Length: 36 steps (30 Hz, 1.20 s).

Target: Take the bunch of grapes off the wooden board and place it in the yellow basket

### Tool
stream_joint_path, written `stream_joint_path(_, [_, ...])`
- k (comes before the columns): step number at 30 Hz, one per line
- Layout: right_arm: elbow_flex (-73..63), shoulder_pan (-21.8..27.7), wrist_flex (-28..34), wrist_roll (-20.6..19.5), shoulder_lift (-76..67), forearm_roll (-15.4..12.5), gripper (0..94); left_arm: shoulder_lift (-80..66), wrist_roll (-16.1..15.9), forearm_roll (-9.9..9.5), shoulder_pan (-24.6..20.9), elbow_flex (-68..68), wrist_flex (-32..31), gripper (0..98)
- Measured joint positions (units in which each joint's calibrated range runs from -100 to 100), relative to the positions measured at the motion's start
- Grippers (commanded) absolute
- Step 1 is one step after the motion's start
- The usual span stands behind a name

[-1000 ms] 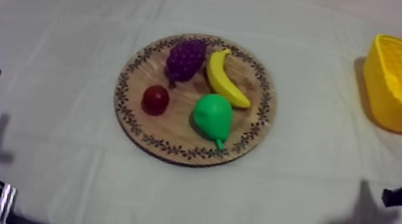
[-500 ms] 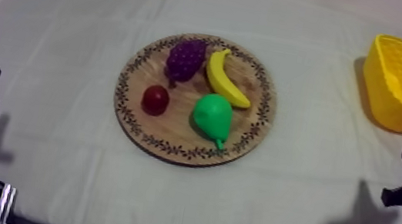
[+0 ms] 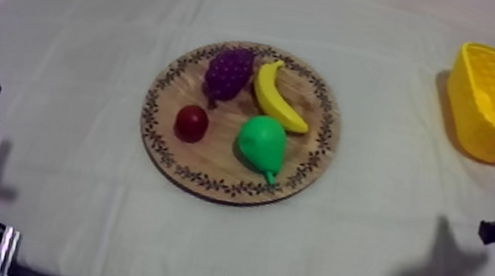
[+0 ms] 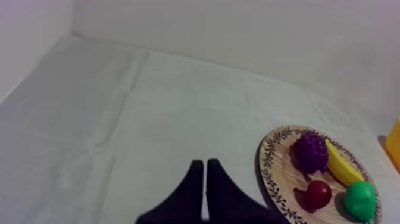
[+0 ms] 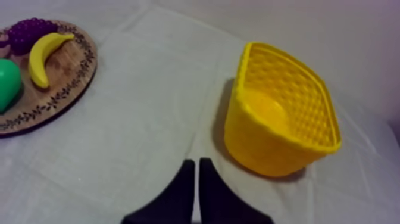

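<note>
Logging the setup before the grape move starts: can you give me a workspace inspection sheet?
Surface: grey-white cloth, creased.
Job's things: bunch of grapes on the wooden board, beside the banana; yellow basket at my right, nothing in it.
Clutter: banana, pear, small red fruit on the board.
Grippers: left gripper and right gripper low at their sides, fingers shut on nothing.
Cables: a thin dark one by the left arm.
Surroundings: pale wall behind.

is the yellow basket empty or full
Empty: the yellow basket shows a bare floor inside; the bunch of grapes lies on the wooden board.
</note>
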Motion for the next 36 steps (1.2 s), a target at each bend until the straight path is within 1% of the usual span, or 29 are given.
stream_joint_path(4, [-7.5,-1.9,0.7,-0.2,7.1,0.6,0.2,0.0,0.0,0.00,0.0,0.0,0.0,0.1])
stream_joint_path(10, [-20.7,-5.8,3.9,-2.8,18.9,2.3,0.2,0.0,0.0,0.00,0.0,0.0,0.0,0.1])
stream_joint_path(15, [-33.2,-8.9,8.8,-4.5,29.0,2.9,0.2,0.0,0.0,0.00,0.0,0.0,0.0,0.1])
stream_joint_path(19, [-43.4,-11.9,13.1,-6.6,37.1,4.1,0.2,0.0,0.0,0.00,0.0,0.0,0.0,0.1])
stream_joint_path(27, [-62.9,-16.6,21.9,-10.3,52.2,4.3,0.2,0.0,0.0,0.00,0.0,0.0,0.0,0.1])
stream_joint_path(32, [-74.1,-19.7,26.9,-13.3,61.0,6.0,0.2,0.0,0.0,0.00,0.0,0.0,0.0,0.1])
stream_joint_path(36, [-81.2,-22.5,28.6,-16.3,66.8,8.2,0.2,0.0,0.0,0.00,0.0,0.0,0.0,0.1])
